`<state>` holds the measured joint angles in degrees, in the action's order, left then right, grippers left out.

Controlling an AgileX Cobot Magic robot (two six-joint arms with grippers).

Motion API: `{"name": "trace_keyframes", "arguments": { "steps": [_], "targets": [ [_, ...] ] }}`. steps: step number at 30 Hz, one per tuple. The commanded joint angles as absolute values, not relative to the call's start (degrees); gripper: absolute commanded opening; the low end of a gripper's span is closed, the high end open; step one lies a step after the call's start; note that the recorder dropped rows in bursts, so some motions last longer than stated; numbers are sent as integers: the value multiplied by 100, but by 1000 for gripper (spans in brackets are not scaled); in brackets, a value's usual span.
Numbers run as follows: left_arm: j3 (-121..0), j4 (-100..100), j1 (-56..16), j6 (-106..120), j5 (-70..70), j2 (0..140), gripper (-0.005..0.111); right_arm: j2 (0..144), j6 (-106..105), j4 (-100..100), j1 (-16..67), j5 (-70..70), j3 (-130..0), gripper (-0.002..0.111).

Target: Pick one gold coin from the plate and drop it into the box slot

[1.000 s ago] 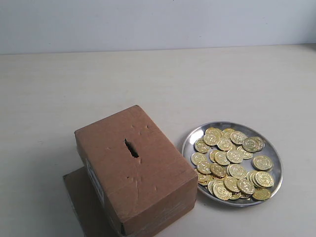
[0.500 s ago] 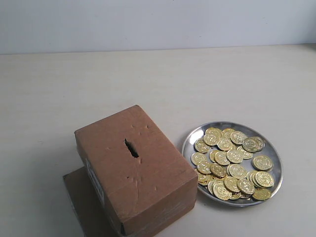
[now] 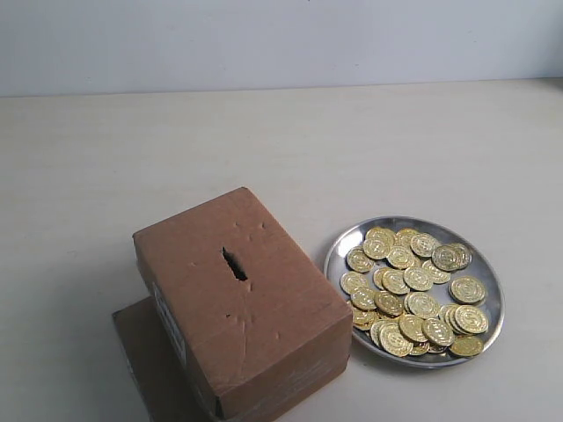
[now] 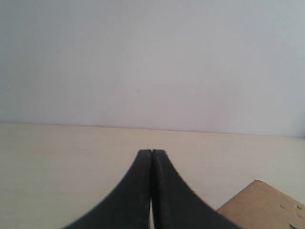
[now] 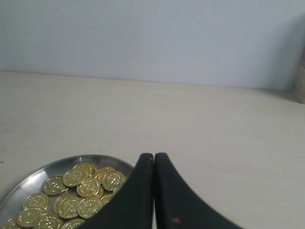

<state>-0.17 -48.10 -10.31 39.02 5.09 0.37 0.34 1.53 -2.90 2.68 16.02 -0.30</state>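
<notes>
The brown cardboard box (image 3: 242, 303) stands at the front left of the exterior view, its dark slot (image 3: 234, 265) on the top face. To its right lies the silver plate (image 3: 338, 249) holding several gold coins (image 3: 413, 290). Neither arm shows in the exterior view. In the left wrist view my left gripper (image 4: 151, 151) is shut with nothing between its black fingers, and a corner of the box (image 4: 267, 207) shows beside it. My right gripper (image 5: 154, 155) is shut and empty, hovering by the plate (image 5: 28, 183) and its coins (image 5: 88, 187).
A flat brown cardboard sheet (image 3: 145, 360) lies under the box at the front left. The pale table (image 3: 281, 149) runs back to a white wall (image 3: 281, 40). A pale tan object (image 5: 300, 83) shows at the edge of the right wrist view.
</notes>
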Motion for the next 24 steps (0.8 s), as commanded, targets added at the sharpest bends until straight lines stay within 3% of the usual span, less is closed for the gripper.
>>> {"name": "trace_keyframes", "arguments": {
  "steps": [1, 9, 15, 24],
  "targets": [
    [0, -4343, -1023, 2488, 619, 0, 0, 0, 175, -305, 269, 1582, 0, 0],
    [0, -1383, -974, -778, 1253, 0, 0, 0, 175, -305, 269, 1625, 0, 0],
    [0, -232, -857, -704, 2110, 0, 0, 0, 175, -305, 269, 1625, 0, 0],
    [0, -36, -857, 250, 2078, 0, 0, 0, 175, -305, 269, 1625, 0, 0]
  ]
}}
